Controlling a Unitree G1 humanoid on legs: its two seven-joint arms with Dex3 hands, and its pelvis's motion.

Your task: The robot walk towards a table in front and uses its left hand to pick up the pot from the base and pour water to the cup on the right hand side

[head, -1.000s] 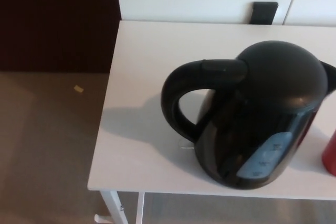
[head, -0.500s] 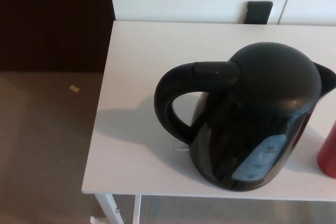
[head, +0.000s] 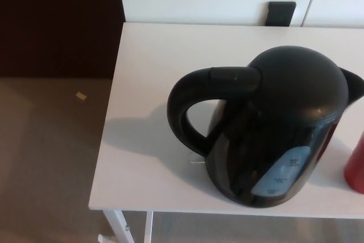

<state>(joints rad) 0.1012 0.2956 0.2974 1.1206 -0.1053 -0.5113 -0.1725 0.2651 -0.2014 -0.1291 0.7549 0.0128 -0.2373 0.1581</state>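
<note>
A black electric pot point(head: 273, 123) stands upright on the white table point(head: 153, 89). Its looped handle point(head: 187, 103) points to the left, its spout to the right edge of the picture. A blue water window shows low on its front side. Its base is hidden under it. A red cup point(head: 355, 166) shows only as a sliver at the right edge, just right of the pot. Neither of my hands shows in the head view.
A black box point(head: 281, 13) sits against the white wall behind the table. Left of the table lies brown floor with a small yellow scrap point(head: 81, 95). A dark panel fills the top left. The table's white leg point(head: 119, 226) shows at the bottom.
The whole picture shifted slightly left between one second ago and half a second ago, a move of the camera. Since then nothing has changed.
</note>
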